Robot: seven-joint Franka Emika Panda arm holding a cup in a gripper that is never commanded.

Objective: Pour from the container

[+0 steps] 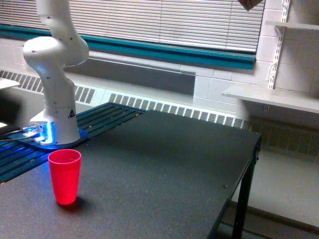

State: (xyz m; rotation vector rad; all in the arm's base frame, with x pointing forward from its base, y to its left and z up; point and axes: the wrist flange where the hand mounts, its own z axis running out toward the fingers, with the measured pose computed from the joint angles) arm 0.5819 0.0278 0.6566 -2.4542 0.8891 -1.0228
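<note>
Robot arm (52, 59): its white base stood on the dark worktop (169, 164) at the exterior view's left, with blue light glowing around the foot; the upper links rose out of the top edge of the picture.
Claw: it was out of the picture, so whether it was spread, pressed together or pinching something could not be told.
Jar: only a small brownish shape (250, 4) showed at the very top edge, toward the exterior view's right, high above the worktop; it may have been the bottom of the jar, but too little was visible to be sure.
Jar's long axis: it could not be read, nor which way its mouth pointed, from that sliver.
Red cup (65, 176): it stood upright on the worktop, mouth up, just in front of the arm's base and well apart from the brownish shape.
Background: closed blinds (164, 22) over a teal sill, and white shelves (279, 97) at the exterior view's right.
</note>
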